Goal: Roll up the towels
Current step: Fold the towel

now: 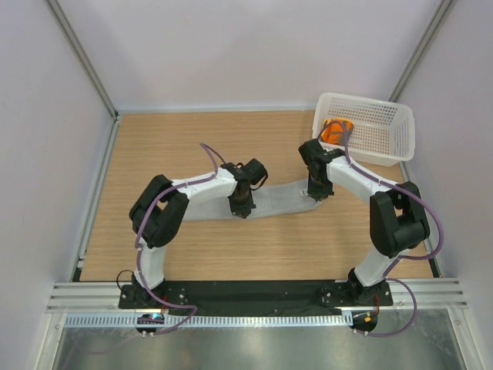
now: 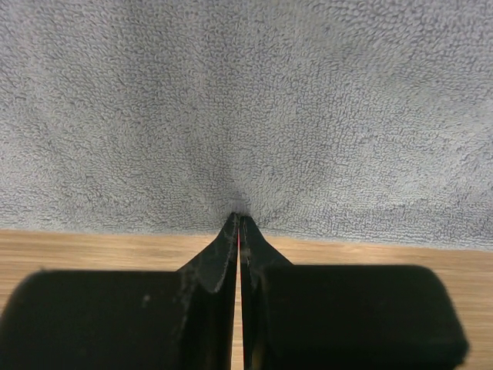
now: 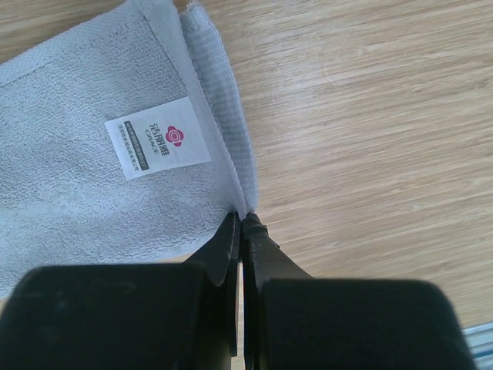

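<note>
The light-grey towel [image 1: 277,198] lies spread as a long strip across the middle of the table. My left gripper [image 1: 240,210] is shut, pinching the towel's near edge [image 2: 246,116] at about mid-length. My right gripper [image 1: 318,194] is shut on the towel's right end corner [image 3: 245,202], beside the white tag [image 3: 157,137]. The orange towel [image 1: 337,129] sits in the white basket [image 1: 385,123] at the back right.
The wooden tabletop [image 1: 269,247] is bounded by grey walls at left, back and right. The white basket stands close behind my right arm. A black base plate [image 1: 254,297] runs along the near edge.
</note>
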